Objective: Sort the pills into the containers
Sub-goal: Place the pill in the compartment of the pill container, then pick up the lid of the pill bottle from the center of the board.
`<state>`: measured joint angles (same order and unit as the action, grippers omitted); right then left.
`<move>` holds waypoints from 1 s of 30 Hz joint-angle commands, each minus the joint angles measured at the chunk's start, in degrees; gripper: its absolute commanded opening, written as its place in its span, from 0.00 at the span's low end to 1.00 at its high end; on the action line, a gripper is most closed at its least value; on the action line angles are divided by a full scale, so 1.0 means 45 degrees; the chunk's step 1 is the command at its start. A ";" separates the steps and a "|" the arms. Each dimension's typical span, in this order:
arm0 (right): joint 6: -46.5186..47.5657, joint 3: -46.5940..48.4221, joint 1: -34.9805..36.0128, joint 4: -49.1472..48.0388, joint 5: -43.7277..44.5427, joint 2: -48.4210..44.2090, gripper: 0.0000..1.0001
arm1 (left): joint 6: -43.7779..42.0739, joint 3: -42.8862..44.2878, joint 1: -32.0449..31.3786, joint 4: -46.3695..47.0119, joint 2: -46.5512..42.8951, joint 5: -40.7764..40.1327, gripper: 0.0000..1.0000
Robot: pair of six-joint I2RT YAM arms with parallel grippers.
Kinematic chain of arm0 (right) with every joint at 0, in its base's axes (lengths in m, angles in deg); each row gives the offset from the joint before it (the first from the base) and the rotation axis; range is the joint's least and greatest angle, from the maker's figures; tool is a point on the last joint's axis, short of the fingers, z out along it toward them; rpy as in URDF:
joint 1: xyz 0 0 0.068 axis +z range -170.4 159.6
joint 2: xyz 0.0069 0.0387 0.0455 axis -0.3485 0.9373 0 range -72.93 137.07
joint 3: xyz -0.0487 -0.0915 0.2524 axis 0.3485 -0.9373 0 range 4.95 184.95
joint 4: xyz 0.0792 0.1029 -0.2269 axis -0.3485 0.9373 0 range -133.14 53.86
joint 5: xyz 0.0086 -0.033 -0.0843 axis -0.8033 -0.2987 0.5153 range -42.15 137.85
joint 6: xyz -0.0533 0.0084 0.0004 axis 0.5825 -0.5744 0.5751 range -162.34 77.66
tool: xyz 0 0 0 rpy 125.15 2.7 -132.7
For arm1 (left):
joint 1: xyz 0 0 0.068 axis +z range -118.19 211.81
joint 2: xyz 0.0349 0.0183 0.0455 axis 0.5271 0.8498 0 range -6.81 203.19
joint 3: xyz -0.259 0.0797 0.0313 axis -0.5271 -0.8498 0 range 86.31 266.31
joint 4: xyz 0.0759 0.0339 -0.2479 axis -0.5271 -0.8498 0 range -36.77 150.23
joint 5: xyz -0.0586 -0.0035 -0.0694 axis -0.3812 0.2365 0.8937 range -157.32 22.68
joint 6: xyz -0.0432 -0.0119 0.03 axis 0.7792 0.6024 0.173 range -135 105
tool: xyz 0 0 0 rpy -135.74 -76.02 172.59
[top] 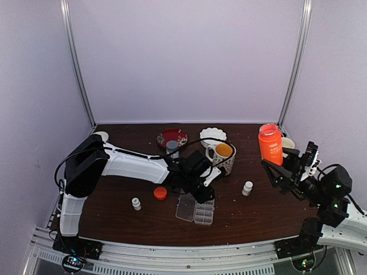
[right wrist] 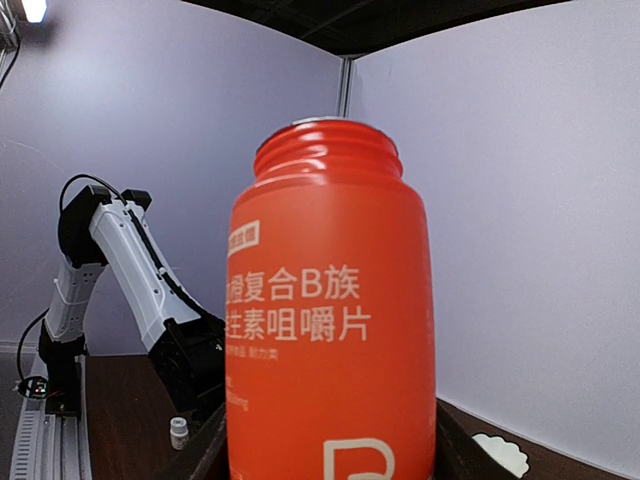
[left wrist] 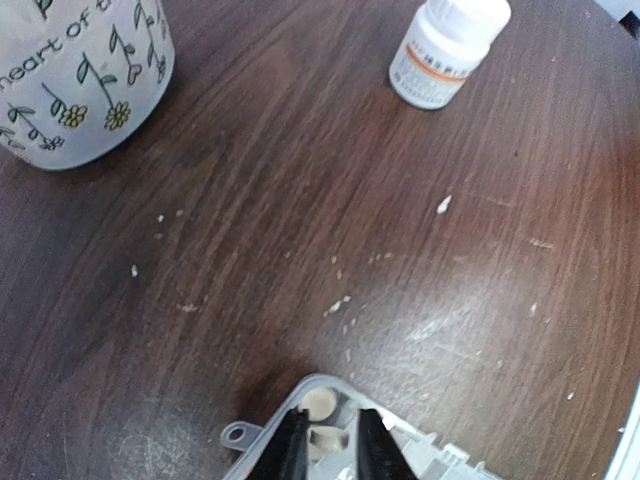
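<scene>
The clear pill box (top: 196, 209) lies near the table's front, and its corner (left wrist: 415, 452) shows in the left wrist view. One round cream pill (left wrist: 320, 403) rests in the corner cell. My left gripper (left wrist: 333, 445) (top: 202, 193) hangs over that cell. Its jaws are a little apart, with another cream pill (left wrist: 328, 437) between the tips and a thin gap on its right side. Pale crumbs (left wrist: 335, 305) dot the wood. My right gripper (right wrist: 335, 460) (top: 278, 166) is shut on an uncapped orange bottle (right wrist: 330, 330) (top: 270, 144), held upright above the table's right side.
A flowered mug (top: 222, 156) (left wrist: 70, 80) stands behind the box. A small white bottle (top: 247, 188) (left wrist: 445, 50) is to its right and another (top: 136, 203) to its left, beside an orange cap (top: 160, 193). Behind are a red dish (top: 172, 137), a grey-capped bottle (top: 172, 147) and a white bowl (top: 213, 136).
</scene>
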<state>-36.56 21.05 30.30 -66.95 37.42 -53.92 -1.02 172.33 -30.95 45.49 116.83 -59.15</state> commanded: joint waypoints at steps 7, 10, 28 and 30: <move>-0.0184 -0.0025 -0.0060 -0.0161 0.0035 -0.0178 0.00 | 0.0061 0.0069 -0.0129 0.0342 -0.0149 -0.0145 0.45; -0.0179 -0.0003 -0.0067 -0.0121 0.0010 -0.0186 0.00 | 0.0011 0.0245 -0.0142 -0.0001 -0.0372 -0.0239 0.45; -0.0659 -0.0355 -0.0055 -0.0803 -0.0656 0.0272 0.00 | 0.1574 -0.1926 0.0290 -0.3155 -0.4288 -0.4484 0.59; -0.0650 -0.0355 -0.0055 -0.0865 -0.0720 0.0337 0.00 | 0.1824 -0.2338 0.0522 -0.3716 -0.4613 -0.4862 0.64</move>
<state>-38.35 19.65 30.28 -67.67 35.67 -52.83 3.88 165.09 -30.71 36.94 98.07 -74.48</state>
